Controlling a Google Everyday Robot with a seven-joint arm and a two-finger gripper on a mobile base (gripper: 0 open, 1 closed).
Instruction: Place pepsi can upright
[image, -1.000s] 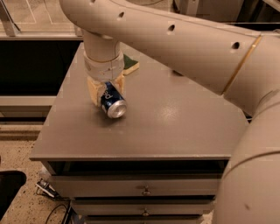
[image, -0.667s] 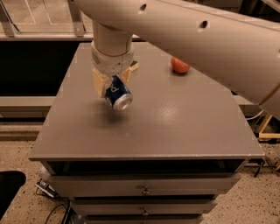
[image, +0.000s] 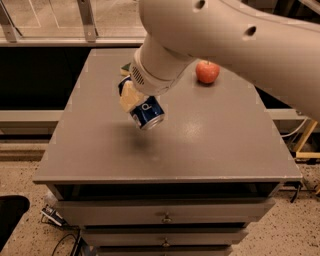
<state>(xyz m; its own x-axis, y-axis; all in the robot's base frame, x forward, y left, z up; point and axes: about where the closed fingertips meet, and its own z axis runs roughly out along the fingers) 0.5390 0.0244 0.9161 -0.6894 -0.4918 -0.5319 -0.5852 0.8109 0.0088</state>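
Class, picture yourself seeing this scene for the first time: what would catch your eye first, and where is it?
The big white arm sweeps in from the upper right, and its gripper hangs over the left middle of the grey table, jaws shut on the pepsi can, which is tilted and clear of the top. A red apple sits near the table's far right side.
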